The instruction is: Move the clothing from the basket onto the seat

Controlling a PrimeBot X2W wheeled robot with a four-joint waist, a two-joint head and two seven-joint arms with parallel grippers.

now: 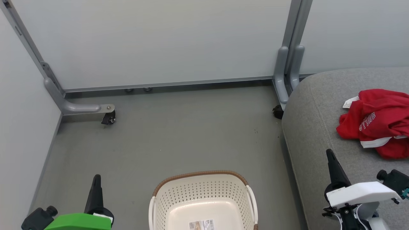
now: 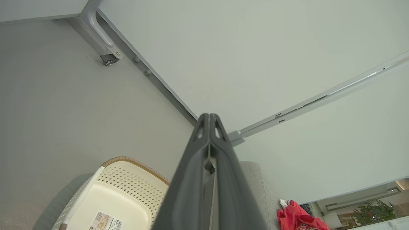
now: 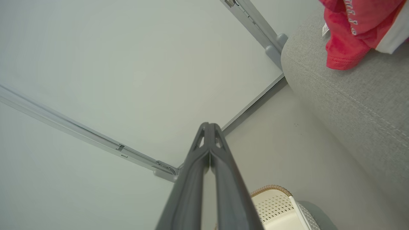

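While the clothing (image 1: 380,123) lies heaped on the seat (image 1: 314,127), ahead and right of the right gripper (image 1: 329,153), the basket (image 1: 198,191), a label (image 1: 201,225) in its bottom, stands on the floor (image 1: 179,134) between that gripper and the left gripper (image 1: 96,177). Both grippers are closed tight, gripping nothing.

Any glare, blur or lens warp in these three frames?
Head view: flat even light, no glare, only a soft shadow beside the seat. Left wrist view: wide-angle stretch, close fingers slightly soft. Right wrist view: seat weave sharp, clothing cropped at the top edge.
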